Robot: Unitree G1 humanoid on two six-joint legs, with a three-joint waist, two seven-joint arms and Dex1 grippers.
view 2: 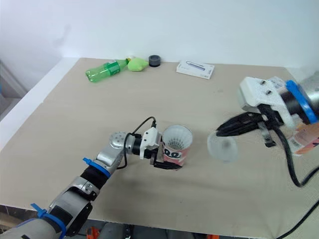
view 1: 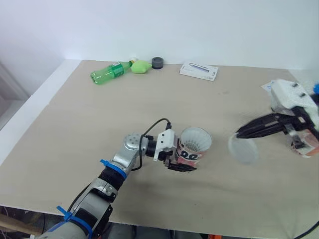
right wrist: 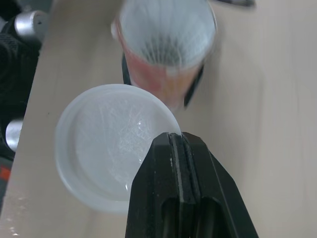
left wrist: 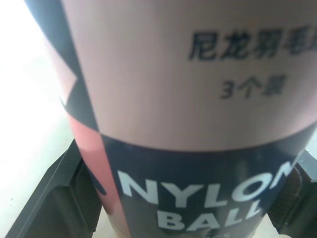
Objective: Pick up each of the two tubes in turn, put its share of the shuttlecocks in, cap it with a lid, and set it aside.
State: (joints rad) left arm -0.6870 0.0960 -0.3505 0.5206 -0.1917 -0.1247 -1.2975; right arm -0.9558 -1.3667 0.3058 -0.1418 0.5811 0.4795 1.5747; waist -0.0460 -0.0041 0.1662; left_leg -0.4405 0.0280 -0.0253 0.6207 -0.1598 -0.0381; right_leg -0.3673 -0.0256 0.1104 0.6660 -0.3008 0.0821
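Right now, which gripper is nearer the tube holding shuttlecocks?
Left: the left gripper is shut on the tube; the right gripper, pinching a lid, is off to its right, apart.

"NYLON BALL" on tube (left wrist: 198,99)

The pale beige tabletop (view 1: 75,129) is carrying a loose row along its far edge. A green plastic bottle (view 1: 110,72) is lying on its side, with a yellow-green lump (view 1: 141,66) sitting at its cap end and a small dark round piece (view 1: 158,62) just beside that. A flat white box (view 1: 199,70) is lying further right. The tube (view 1: 192,149) is standing upright near the front middle.
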